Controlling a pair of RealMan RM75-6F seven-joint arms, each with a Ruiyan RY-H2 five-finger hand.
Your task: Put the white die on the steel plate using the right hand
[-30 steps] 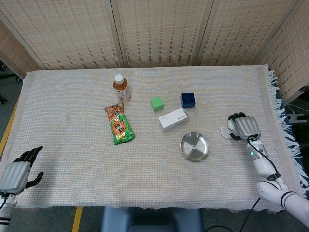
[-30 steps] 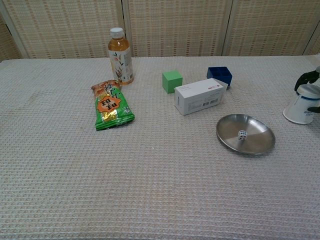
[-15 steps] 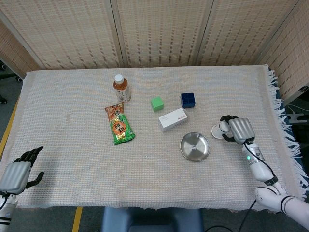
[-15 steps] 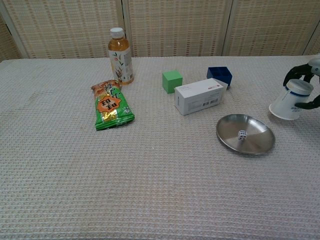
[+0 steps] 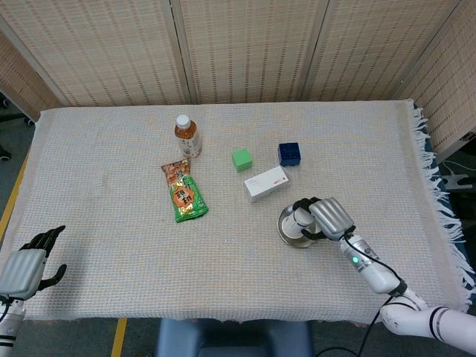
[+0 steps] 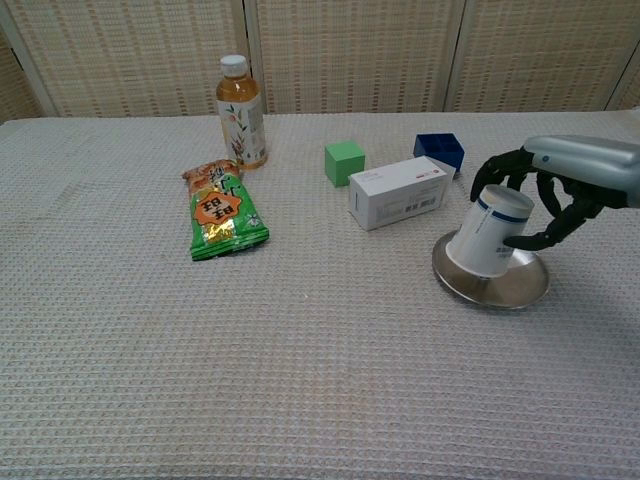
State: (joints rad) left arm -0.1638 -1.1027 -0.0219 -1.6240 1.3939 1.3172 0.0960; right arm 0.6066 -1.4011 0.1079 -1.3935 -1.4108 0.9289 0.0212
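My right hand (image 5: 329, 216) (image 6: 562, 193) grips a white paper cup (image 5: 300, 220) (image 6: 488, 231) with a blue band. It holds the cup tilted, mouth down, over the steel plate (image 5: 291, 239) (image 6: 522, 288). The cup's rim sits on or just above the plate. The white die cannot be seen in either view, because the cup covers the spot on the plate where it lay. My left hand (image 5: 27, 263) rests at the near left table edge, holding nothing, fingers apart.
A white carton (image 5: 266, 183) (image 6: 399, 190) lies just behind the plate, with a blue box (image 5: 289, 153) (image 6: 440, 150) and a green cube (image 5: 242, 158) (image 6: 345, 161) beyond. A tea bottle (image 5: 187, 134) (image 6: 241, 98) and a snack packet (image 5: 183, 193) (image 6: 222, 211) stand left of centre.
My right hand has carried the cup leftward from the right side of the table to over the plate. The die, visible on the plate before, is now covered.
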